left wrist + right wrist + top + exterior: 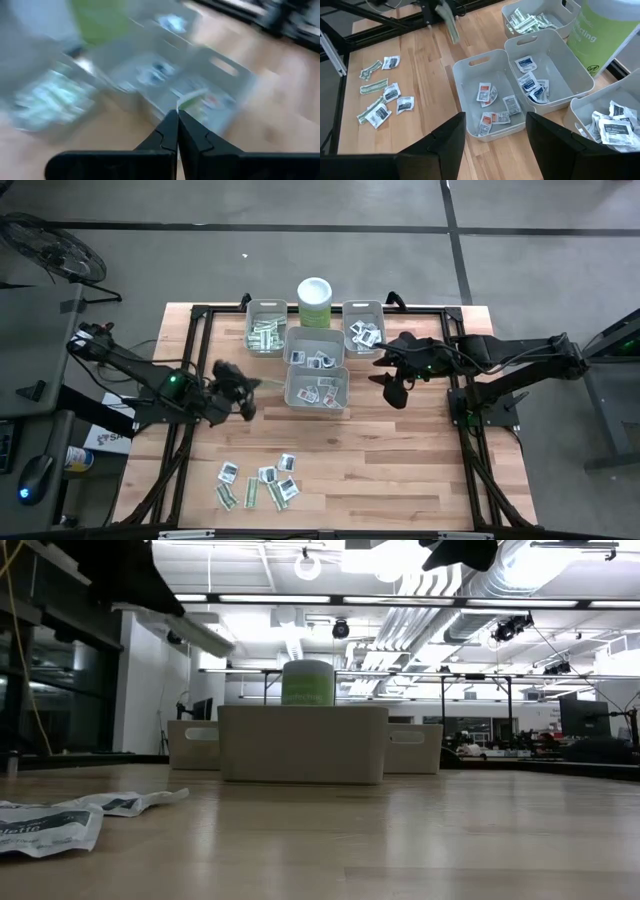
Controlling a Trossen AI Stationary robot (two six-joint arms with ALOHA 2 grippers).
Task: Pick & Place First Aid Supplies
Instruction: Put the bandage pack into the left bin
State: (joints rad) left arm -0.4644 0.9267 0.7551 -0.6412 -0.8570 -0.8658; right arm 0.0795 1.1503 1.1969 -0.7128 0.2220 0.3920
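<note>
The table (400, 470) is pale wood slats on a black frame, with both arms reaching in over it. Four grey bins (317, 388) cluster at its far middle: one nearest the arms holding white square packets with red print, one behind it with blue-printed squares, one to the far left with green strips, and one to the far right with white squares in dark print. A green canister (314, 302) with a white lid stands behind the bins, between the two far ones.

The right gripper (388, 381) hangs above the table just right of the nearest bin, its fingers half open with nothing between them; in the right wrist view that bin lies directly ahead and below the fingers.

The left gripper (252, 385) is just left of the same bin, raised off the wood, its jaws clamped on a narrow pale green strip (451, 22) that sticks out from the tips towards the bins. The left wrist view is blurred, but it shows the fingers (167, 135) pressed together with the strip's pale edge beyond them.

Loose packets (262, 482), strips and squares mixed, lie scattered near the table's front edge, well in front of the left gripper and apart from both arms.
</note>
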